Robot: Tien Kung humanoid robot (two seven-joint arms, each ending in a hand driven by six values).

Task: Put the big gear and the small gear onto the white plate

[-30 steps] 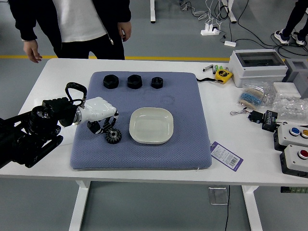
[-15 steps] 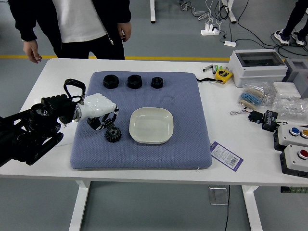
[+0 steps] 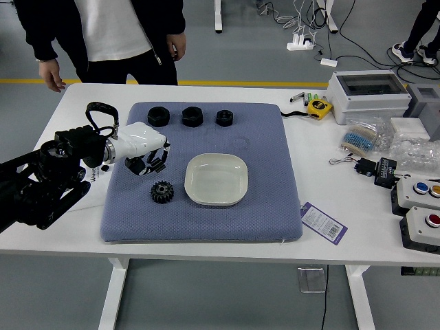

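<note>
Head view: left fingers (image 3: 158,164) partly open, near the black gear (image 3: 162,192).

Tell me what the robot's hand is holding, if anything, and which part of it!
I can't tell whether the left hand holds anything. The gear in view isn't held: it lies on the mat beside the plate.

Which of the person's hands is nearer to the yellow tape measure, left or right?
The person's left. In the picture, the left hand is left of the tape measure, beyond the table's far edge; the right hand is much farther left.
</note>
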